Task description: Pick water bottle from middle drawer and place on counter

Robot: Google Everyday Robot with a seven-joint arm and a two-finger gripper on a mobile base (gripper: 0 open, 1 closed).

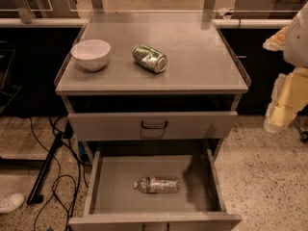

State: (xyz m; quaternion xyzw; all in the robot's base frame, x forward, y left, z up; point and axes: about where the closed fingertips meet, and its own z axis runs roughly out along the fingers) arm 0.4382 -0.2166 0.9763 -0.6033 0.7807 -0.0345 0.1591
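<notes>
The water bottle (156,185) lies on its side on the floor of the open middle drawer (115,186), cap to the left. The counter (202,47) is the cart's flat grey top. My gripper (281,112) hangs at the right edge of the view, beside the cart and well above and right of the bottle, higher than the counter. It holds nothing that I can see.
A white bowl (91,54) and a dented green-and-silver can (150,58) sit on the counter's left and middle. The top drawer front (154,125) with a dark loop handle is shut. Cables (57,167) run over the floor at the left.
</notes>
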